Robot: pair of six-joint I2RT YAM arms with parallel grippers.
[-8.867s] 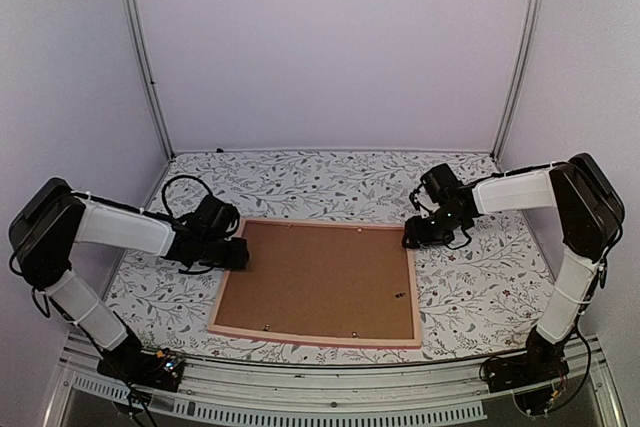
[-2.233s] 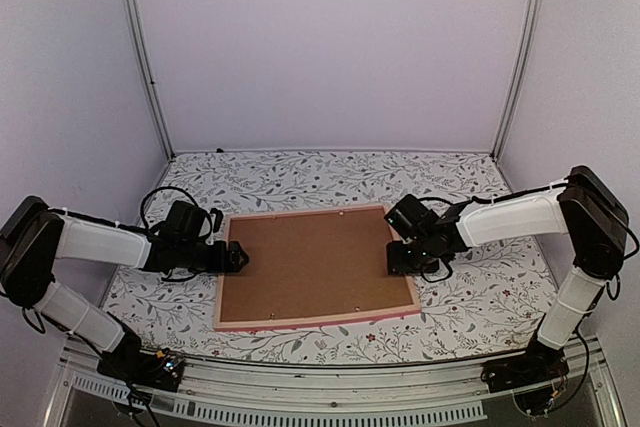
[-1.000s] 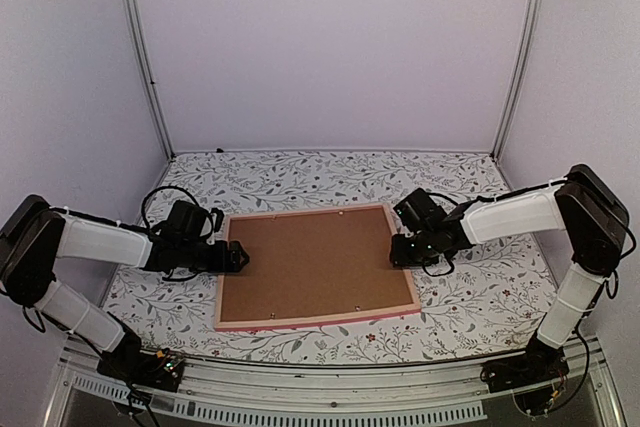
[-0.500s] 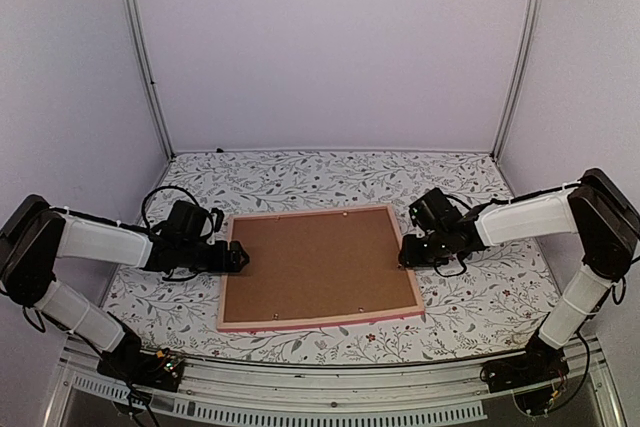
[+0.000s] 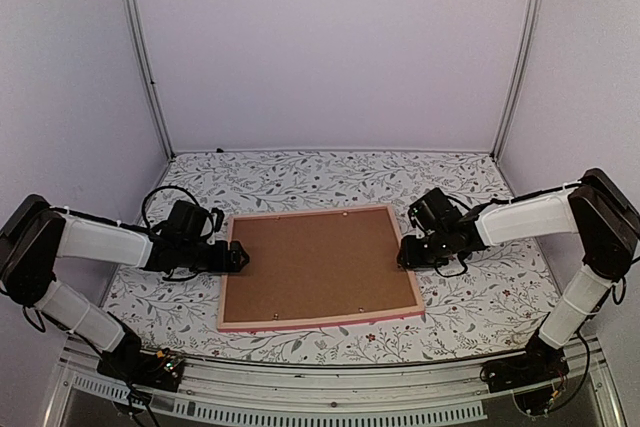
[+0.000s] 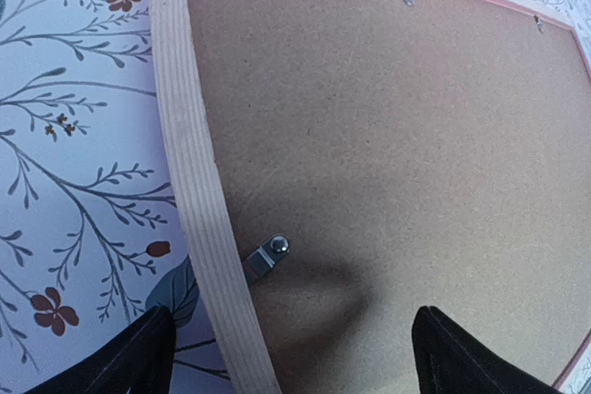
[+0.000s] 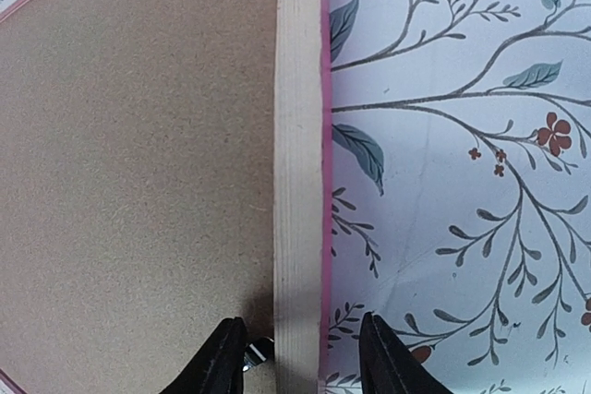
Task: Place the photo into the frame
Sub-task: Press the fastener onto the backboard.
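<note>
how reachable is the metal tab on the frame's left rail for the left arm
Probably yes: its jaws stand open just short of the tab on the frame, nothing lying between.

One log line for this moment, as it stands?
frame back side up, backing board showing | photo not in view | left jaws open above left rail near clip | right jaws open astride right rail | nothing held

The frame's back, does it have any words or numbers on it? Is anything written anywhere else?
No text can be read in any view.
The frame: bare wood with a pink edge, no label.
The backing board: plain brown, nothing printed.
The metal clip: no marking to be seen.
The tablecloth: only leaves, twigs and small flowers.
The small electronics at the left arm's base: too small to read.
</note>
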